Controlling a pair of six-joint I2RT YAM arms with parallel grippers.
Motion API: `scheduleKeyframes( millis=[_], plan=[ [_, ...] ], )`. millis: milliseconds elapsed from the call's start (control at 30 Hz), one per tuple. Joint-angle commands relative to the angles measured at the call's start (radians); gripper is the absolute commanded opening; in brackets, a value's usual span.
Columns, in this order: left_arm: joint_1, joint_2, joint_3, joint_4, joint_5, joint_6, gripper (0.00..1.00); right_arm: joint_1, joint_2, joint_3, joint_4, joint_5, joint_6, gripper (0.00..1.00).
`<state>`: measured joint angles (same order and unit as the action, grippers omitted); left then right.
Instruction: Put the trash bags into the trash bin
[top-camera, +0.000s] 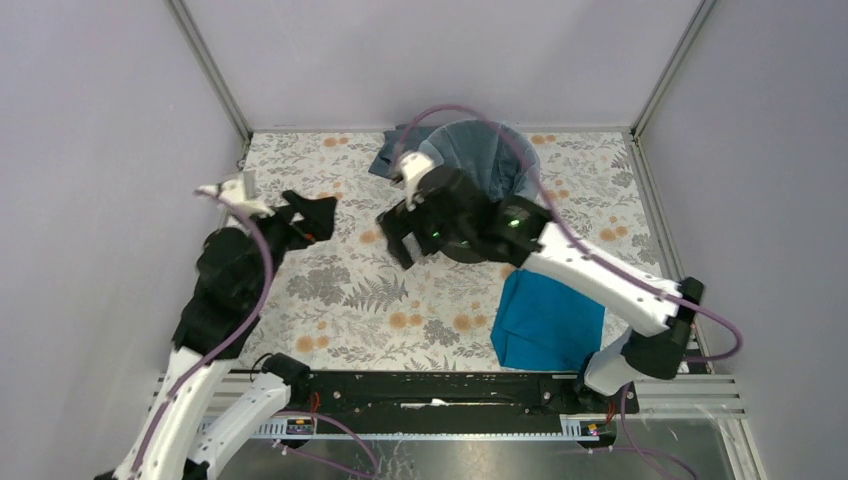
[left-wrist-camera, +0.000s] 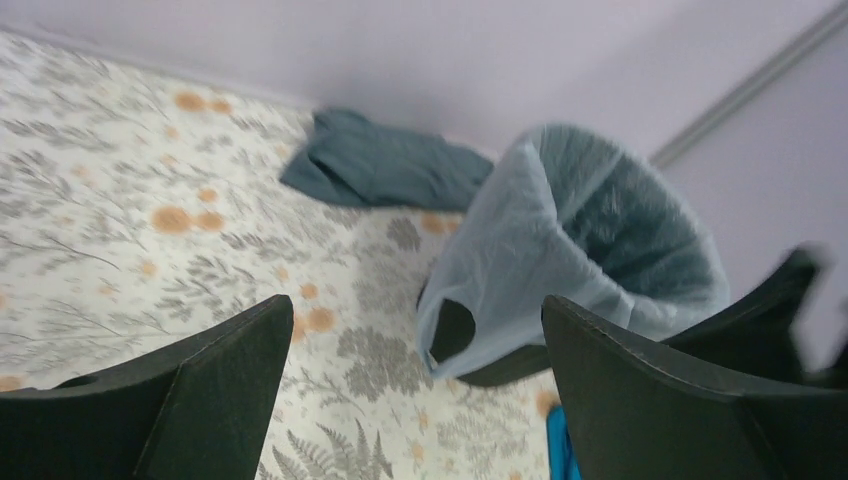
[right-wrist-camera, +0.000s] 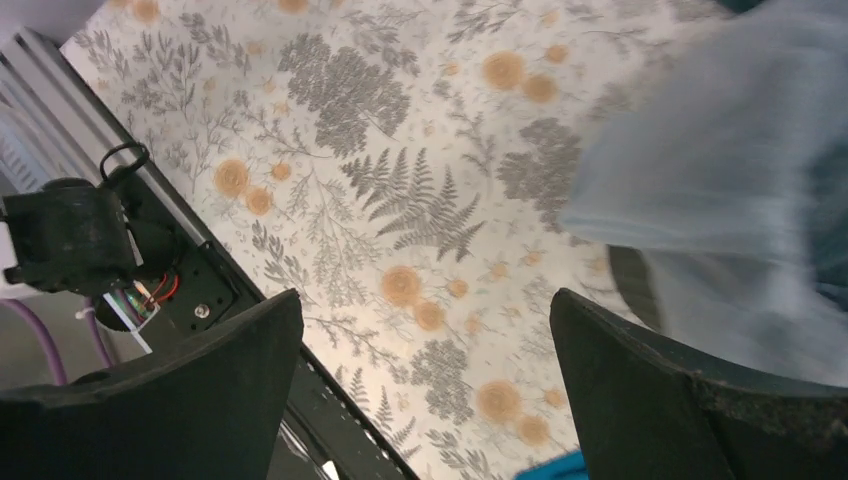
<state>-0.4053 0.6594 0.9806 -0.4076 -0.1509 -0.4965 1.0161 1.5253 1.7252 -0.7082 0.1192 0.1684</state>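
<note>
**Bag seated in bin; both grippers free**

Progress: the trash bag (left-wrist-camera: 520, 240) is seen inside the trash bin (left-wrist-camera: 500, 370), its mouth opened out and folded over the rim. The film hangs down the outer wall on the side seen by the left wrist camera. The bin stands at 12 o'clock on the table (top-camera: 330, 300), by the far edge. The rim at its 6 o'clock side is hidden by the right arm, so full coverage cannot be confirmed. The task is judged essentially done; only a check of that hidden edge is left.

Grippers: the left gripper (left-wrist-camera: 415, 310) is spread wide, nothing between the jaws. The right gripper (right-wrist-camera: 425, 300) is likewise spread and empty, beside the bin at its 8 o'clock.

Count:
- bags: one
- bins: one
- cloths: two, a grey-blue cloth (left-wrist-camera: 385, 170) at the bin's 10 o'clock and a teal cloth (top-camera: 545, 320) at its 5 o'clock
- grippers: two
</note>
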Motion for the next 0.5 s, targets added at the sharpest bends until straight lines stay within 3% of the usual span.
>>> scheduleKeyframes(
  millis=[0, 167, 367, 467],
  plan=[
    [0.006, -0.14, 0.013, 0.02, -0.215, 0.046, 0.99, 0.066, 0.135, -0.072, 0.117, 0.066, 0.048, 1.0],
    [0.006, -0.208, 0.007, 0.024, -0.252, 0.072, 0.99, 0.079, 0.327, -0.093, 0.224, 0.108, 0.017, 1.0],
    [0.007, -0.214, -0.002, 0.031, -0.26, 0.099, 0.99, 0.077, 0.558, 0.01, 0.217, 0.398, -0.083, 1.0],
    [0.006, -0.205, -0.005, 0.037, -0.247, 0.102, 0.99, 0.064, 0.594, -0.037, 0.278, 0.494, -0.138, 1.0]
  ],
)
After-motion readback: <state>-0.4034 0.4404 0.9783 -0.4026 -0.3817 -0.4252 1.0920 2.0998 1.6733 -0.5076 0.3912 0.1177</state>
